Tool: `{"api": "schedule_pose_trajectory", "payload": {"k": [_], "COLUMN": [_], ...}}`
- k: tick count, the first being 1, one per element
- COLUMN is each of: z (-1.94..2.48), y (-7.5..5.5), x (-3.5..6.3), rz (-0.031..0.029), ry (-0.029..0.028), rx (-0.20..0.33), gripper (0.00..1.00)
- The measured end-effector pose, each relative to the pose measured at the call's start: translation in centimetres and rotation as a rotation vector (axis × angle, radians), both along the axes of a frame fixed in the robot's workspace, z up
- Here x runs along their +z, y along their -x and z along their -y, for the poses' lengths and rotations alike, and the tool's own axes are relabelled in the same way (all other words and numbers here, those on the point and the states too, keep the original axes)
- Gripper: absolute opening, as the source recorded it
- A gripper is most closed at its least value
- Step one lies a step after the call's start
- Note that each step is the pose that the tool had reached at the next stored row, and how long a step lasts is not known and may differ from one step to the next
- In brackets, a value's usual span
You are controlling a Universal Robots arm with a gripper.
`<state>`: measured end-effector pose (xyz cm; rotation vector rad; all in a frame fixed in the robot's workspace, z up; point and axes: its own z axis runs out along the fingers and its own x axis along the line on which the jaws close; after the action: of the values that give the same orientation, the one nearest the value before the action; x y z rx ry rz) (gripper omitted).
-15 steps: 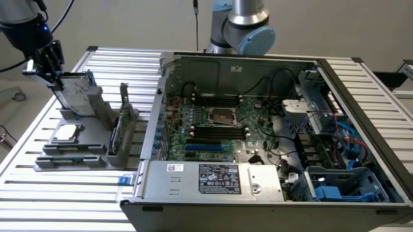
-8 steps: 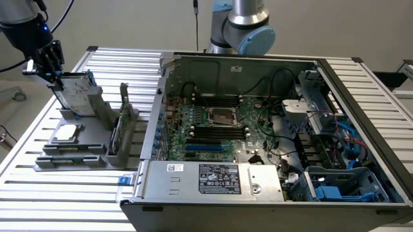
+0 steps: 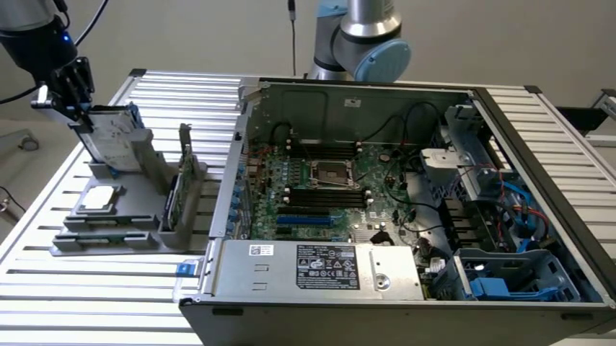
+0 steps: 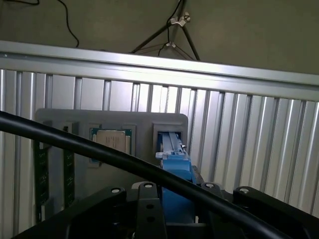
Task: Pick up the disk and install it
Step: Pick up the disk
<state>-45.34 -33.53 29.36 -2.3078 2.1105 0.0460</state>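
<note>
The disk [image 3: 114, 137], silver with a white label and a blue carrier edge, stands tilted in a slot of the grey holder [image 3: 144, 194] at the exterior view's left. My gripper [image 3: 82, 115] reaches down from the upper left and straddles the disk's upper edge. In the wrist view the disk's blue frame [image 4: 174, 169] runs from the holder's slot [image 4: 167, 130] up into my gripper [image 4: 174, 201], and its lower end still sits in the slot.
The holder also carries a small square chip [image 3: 99, 198] and an upright narrow circuit card [image 3: 185, 155]. The open computer case [image 3: 385, 180] lies to the exterior view's right, with blue drive bays [image 3: 500, 281] in its near corner. A black cable [image 4: 99, 149] crosses the wrist view.
</note>
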Motion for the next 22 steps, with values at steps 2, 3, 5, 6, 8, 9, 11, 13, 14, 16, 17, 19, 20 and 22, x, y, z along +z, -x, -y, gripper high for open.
{"api": "schedule_pose_trajectory", "payload": {"k": [2,3,5,6,8,9,11,13,14,16,17,19,20,22], "z": [0.01,0.01,0.0,0.0,0.0,0.0,0.01,0.0,0.01,0.01,0.0,0.0,0.0,0.0], "y": [-0.1,-0.2,-0.4,-0.5,-0.7,-0.8,-1.1,-1.4,-1.6,-2.0,-2.2,-2.7,-3.0,-3.5], "x": [0.68,1.13,2.03,2.48,3.39,3.84,4.74,5.68,6.13,7.02,7.46,8.4,8.85,9.75], "rz": [-0.0023,-0.0044,-0.0086,-0.0107,-0.0151,-0.0172,-0.0216,-0.0265,-0.0289,-0.0333,-0.0354,-0.0399,-0.042,-0.0459], "ry": [0.0,0.0,-0.0001,0.0,0.0001,0.0,0.0,0.0,0.0001,0.0001,0.0,0.0,0.0,0.0], "rx": [0.0,0.0,0.0,0.0,0.0,0.0,0.0,0.0,0.0,0.0,0.0,0.0,0.0,0.0], "gripper": [0.33,0.33,0.33,0.33,0.33,0.33,0.33,0.33,0.33,0.33,0.33,0.33,0.33,0.33]}}
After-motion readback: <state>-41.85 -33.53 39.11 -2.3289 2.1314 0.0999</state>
